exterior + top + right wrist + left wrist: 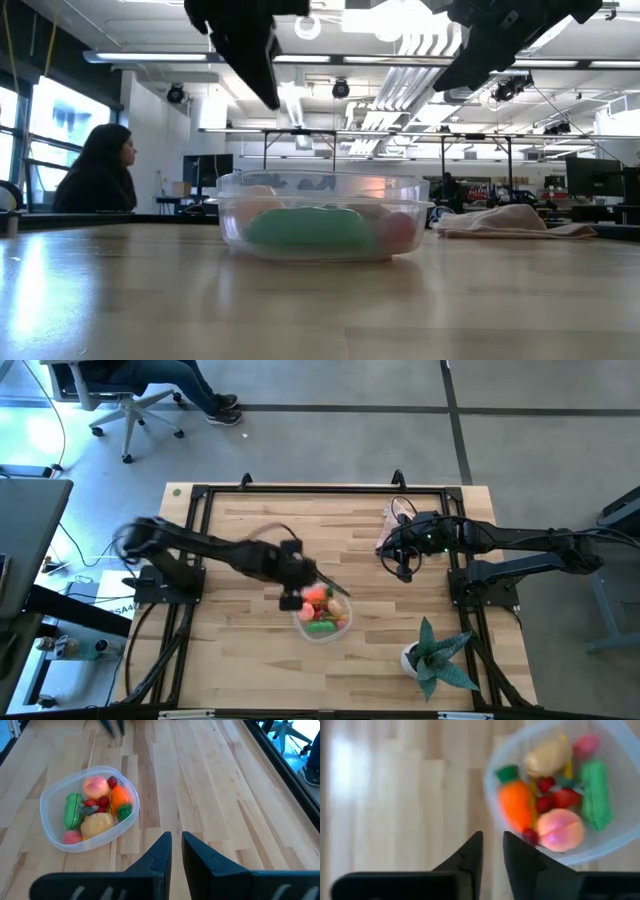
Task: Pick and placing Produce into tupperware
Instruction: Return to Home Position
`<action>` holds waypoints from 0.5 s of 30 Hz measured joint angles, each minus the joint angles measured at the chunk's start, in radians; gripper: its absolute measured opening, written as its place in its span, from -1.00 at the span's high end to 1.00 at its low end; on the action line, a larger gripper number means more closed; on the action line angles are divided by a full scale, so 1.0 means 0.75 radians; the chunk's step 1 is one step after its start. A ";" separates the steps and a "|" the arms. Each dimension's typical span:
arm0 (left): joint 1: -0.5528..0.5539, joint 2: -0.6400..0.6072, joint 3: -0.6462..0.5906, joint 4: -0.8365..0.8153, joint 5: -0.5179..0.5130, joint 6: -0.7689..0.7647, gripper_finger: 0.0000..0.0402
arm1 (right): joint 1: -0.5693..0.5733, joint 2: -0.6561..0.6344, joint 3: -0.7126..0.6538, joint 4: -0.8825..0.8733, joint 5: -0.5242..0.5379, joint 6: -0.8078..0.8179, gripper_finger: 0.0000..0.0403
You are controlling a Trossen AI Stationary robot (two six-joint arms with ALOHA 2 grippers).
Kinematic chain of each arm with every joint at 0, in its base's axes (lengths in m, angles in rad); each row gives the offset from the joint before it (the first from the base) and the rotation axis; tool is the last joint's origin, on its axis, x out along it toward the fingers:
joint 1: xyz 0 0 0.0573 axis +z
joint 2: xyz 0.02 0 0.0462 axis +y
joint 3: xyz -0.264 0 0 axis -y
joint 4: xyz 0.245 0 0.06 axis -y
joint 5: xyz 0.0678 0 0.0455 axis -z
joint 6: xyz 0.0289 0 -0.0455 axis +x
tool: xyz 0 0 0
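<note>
The clear tupperware (322, 615) (322, 215) stands on the wooden table, near its middle. In it lies the produce: an orange carrot (516, 802) (120, 797), a green pod (596, 792), a pink ball (560, 830), a tan ball (547, 757), red berries (545, 785) and a yellow stick (567, 767). My left gripper (291, 598) (492, 836) hangs above the table just left of the tupperware's rim, pointing steeply down, its fingers nearly together with nothing between them. My right gripper (403, 572) (176, 836) waits shut and raised at the far right, empty.
A pink cloth (392, 525) (510, 220) lies at the far right, under the right arm. A teal spiky plant in a white pot (435, 655) stands at the near right. A black frame (200, 495) rims the table. A person (95, 170) sits beyond it.
</note>
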 joint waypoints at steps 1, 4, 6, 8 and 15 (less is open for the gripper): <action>0.015 -0.062 -0.046 0.034 0.002 0.010 0.72 | 0.000 0.000 0.000 -0.001 0.000 0.000 0.84; 0.053 -0.254 -0.175 0.170 0.074 0.101 0.87 | 0.000 0.000 0.000 0.000 0.000 0.000 0.84; 0.070 -0.392 -0.264 0.250 0.162 0.154 0.96 | 0.000 0.000 0.000 0.000 0.000 0.000 0.84; 0.089 -0.538 -0.350 0.333 0.229 0.172 0.98 | 0.001 0.000 0.000 -0.002 0.000 0.000 0.84; 0.116 -1.041 -0.689 0.522 0.267 0.139 0.90 | 0.000 0.000 0.000 -0.001 0.000 0.000 0.84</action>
